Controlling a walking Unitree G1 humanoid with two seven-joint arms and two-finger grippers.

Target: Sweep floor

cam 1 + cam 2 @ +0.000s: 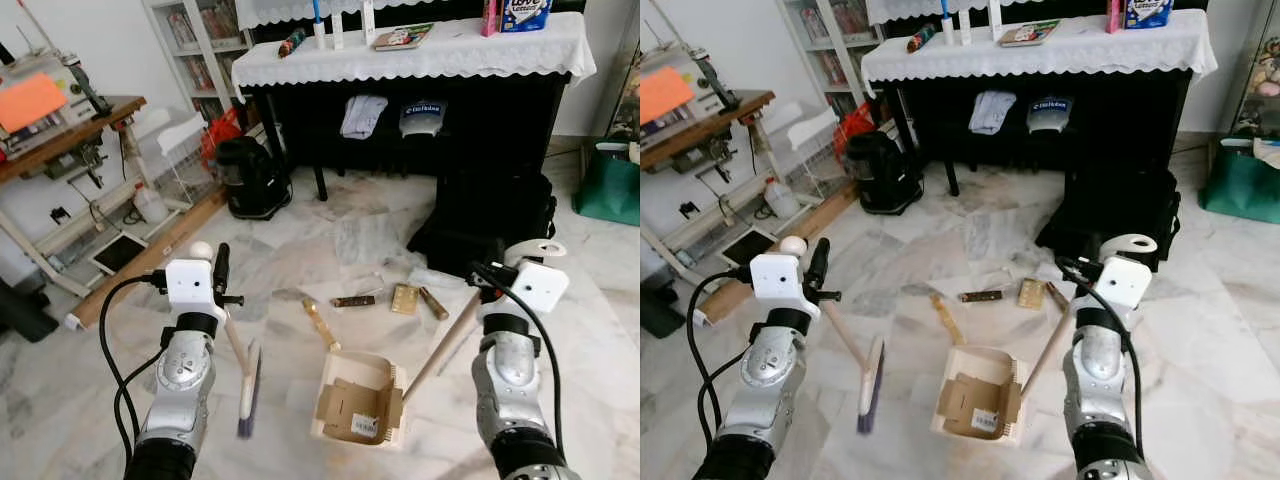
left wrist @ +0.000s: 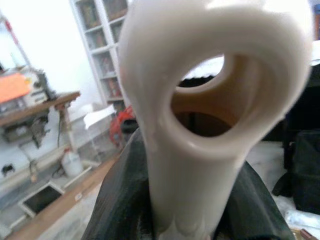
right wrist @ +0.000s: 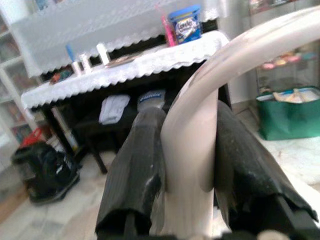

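Cream plastic fills the grip of each tool. The left tool (image 1: 221, 268) is clamped around the looped end of the brush handle (image 2: 210, 100), so the short brush (image 1: 249, 388) hangs down with its bristles just above the marble floor (image 1: 120, 400), ready to drag litter sideways. The right tool (image 3: 185, 165) is closed on the curved grip of the dustpan handle (image 1: 450, 340), which slopes down to the dustpan (image 1: 355, 400) resting on the floor between the two arms; holding it tilted like that keeps its open mouth toward the debris. Inside the pan lies a piece of cardboard (image 1: 350, 405), so some collecting appears done already.

Beyond the pan's mouth, toward the cloth-covered black piano (image 1: 420, 90), the remaining litter sits close together: a pale stick (image 1: 320, 325), a dark bar (image 1: 353, 300), a gold wrapper (image 1: 404, 298) and what may be a brown tube (image 1: 433, 303), though it is small. They must be swept back toward the pan. A black bag (image 1: 490, 225) stands near the litter.
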